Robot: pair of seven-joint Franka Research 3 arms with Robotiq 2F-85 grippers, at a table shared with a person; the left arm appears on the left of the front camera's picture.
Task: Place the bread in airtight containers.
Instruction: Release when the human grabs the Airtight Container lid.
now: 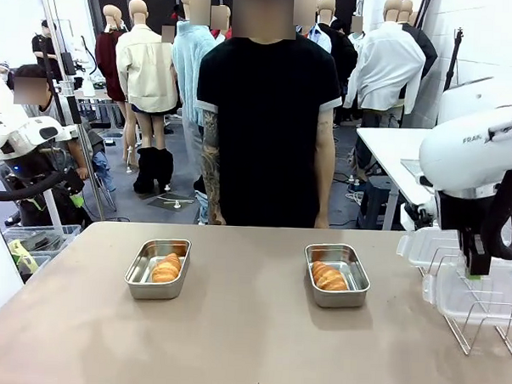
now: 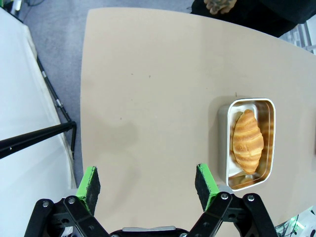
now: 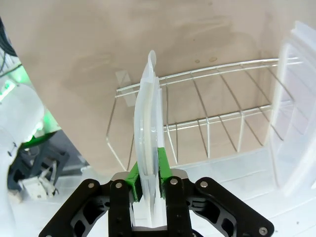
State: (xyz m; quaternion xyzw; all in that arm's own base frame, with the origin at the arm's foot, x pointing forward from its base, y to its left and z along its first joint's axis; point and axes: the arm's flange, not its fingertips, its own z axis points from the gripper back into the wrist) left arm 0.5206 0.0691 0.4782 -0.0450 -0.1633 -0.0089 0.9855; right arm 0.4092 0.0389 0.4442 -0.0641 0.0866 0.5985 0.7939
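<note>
From the front, the right pincer (image 1: 476, 268) hangs just above a wire rack (image 1: 480, 325). Off to its side lie the left pan (image 1: 142, 278) holding one croissant (image 1: 166, 268) and the right pan (image 1: 356, 283) holding the other croissant (image 1: 329, 277). From the left wrist, the left pincer (image 2: 147, 180) stands spread apart, the left pan just beyond one fingertip. From the right wrist, the right pincer is clamped on a clear lid (image 3: 147, 123) standing on edge, the rack beyond it.

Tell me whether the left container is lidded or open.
Open. Nothing covers the left container; the croissant lies exposed inside it.
</note>
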